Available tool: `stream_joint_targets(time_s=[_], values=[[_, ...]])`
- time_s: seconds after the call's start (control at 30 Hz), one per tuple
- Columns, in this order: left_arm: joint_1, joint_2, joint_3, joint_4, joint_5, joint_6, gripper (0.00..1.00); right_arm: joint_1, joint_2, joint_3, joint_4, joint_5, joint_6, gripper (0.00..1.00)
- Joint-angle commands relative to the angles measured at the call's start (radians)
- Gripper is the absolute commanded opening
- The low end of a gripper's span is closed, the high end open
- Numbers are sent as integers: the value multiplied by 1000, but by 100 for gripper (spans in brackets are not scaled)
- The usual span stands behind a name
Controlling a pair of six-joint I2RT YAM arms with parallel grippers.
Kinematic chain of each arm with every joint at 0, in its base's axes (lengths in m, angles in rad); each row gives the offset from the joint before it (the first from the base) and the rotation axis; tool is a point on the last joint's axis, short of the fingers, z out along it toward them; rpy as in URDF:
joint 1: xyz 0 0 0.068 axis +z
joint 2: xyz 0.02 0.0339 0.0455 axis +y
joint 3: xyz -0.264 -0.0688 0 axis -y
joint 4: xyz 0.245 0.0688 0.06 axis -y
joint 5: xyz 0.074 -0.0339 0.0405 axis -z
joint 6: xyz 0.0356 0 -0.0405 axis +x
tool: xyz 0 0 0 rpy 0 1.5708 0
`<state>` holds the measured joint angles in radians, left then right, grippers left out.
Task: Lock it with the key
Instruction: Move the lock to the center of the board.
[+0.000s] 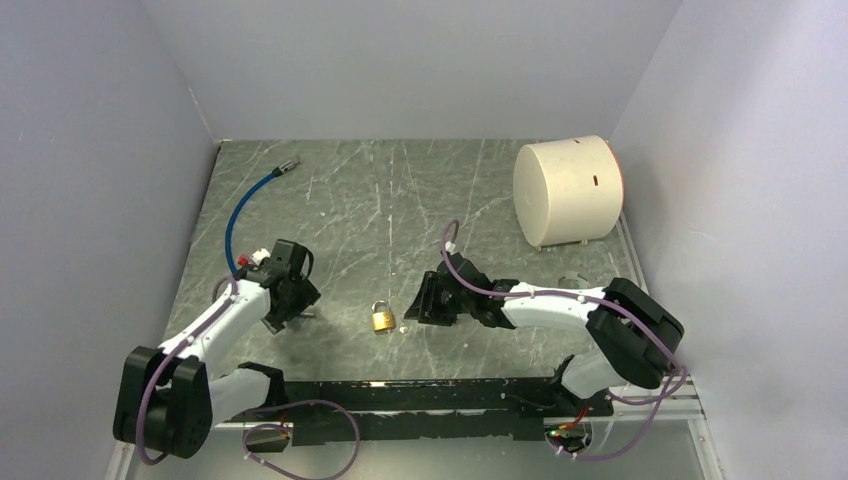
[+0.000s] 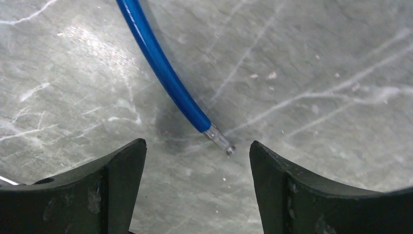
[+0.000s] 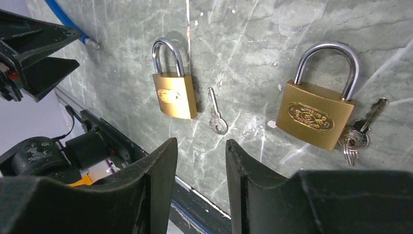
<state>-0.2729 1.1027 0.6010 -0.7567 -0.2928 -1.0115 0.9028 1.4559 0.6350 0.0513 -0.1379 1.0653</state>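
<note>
A small brass padlock [image 3: 174, 93] lies flat on the marble table, with a single silver key [image 3: 215, 116] just to its right. It also shows in the top view as the padlock [image 1: 381, 317] between the arms. A larger brass padlock [image 3: 315, 116] lies closer to my right gripper, with a bunch of keys [image 3: 358, 135] at its lower right corner. In the top view the right arm hides it. My right gripper [image 3: 200, 142] hovers short of the single key, its jaws partly apart and empty. My left gripper [image 2: 197, 143] is open over a blue cable's tip [image 2: 221, 142].
The blue cable [image 1: 240, 215] curves along the left side of the table. A big white cylinder [image 1: 568, 190] lies at the back right. A black rail [image 1: 430, 395] runs along the near edge. Grey walls close in the table on both sides.
</note>
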Motion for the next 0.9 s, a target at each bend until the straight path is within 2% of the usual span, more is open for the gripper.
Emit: stream_joint_targets(time_s=[0.0,0.07,0.2,0.43,0.47,0.6,0.63,0.77,0.87], values=[[44,57,31,28,-17,-17,76,-2,-27,37,-28,23,-17,44],[50,93,47,24,-25,-12,69,-3,-26,36,-27,23,-16,44],[62,157,62,18,-60,-30,67,-3,-26,26,-25,26,-9,43],[67,258,103,3,-49,-36,49,-2,-24,17,-25,25,-2,43],[67,271,106,5,-38,-38,43,-3,-23,17,-25,24,-3,43],[67,324,114,40,51,-37,16,-4,-16,21,-24,21,-1,42],[67,334,114,52,77,-41,12,-3,-14,22,-25,21,-1,42],[64,374,106,130,214,-68,3,-3,-11,22,-28,23,1,42],[27,401,120,170,279,-103,3,-3,-12,22,-30,25,1,42]])
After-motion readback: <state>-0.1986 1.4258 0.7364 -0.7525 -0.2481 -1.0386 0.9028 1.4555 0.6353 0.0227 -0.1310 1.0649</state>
